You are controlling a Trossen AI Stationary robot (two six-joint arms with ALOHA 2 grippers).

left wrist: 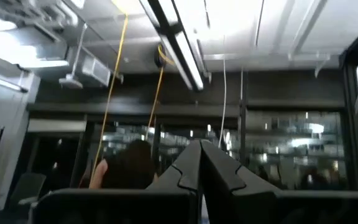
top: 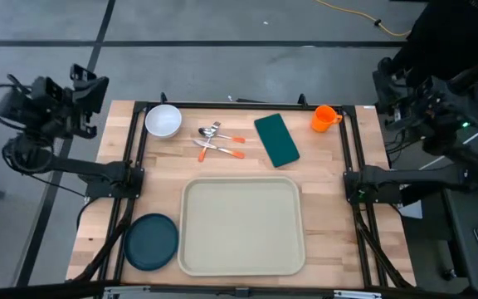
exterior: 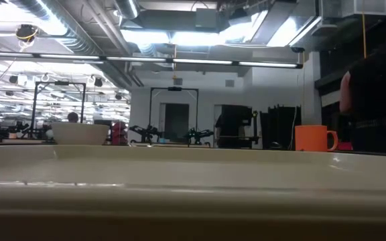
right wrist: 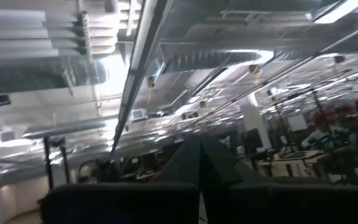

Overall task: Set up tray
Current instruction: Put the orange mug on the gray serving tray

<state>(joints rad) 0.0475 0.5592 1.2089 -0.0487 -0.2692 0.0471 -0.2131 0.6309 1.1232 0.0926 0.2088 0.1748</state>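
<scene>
The beige tray lies flat at the table's near middle; its rim fills the low view's foreground. A dark teal plate lies left of it. Along the far side are a white bowl, three orange-handled utensils, a dark green napkin and an orange mug. My left gripper is shut and moving beyond the table's left edge, aimed at the ceiling. My right gripper is shut beyond the right edge, likewise raised.
A black frame runs along the table's left, right and far sides. The bowl and mug show beyond the tray rim in the low view. A person in dark clothing stands past the right far corner. Bare wood lies between tray and dishes.
</scene>
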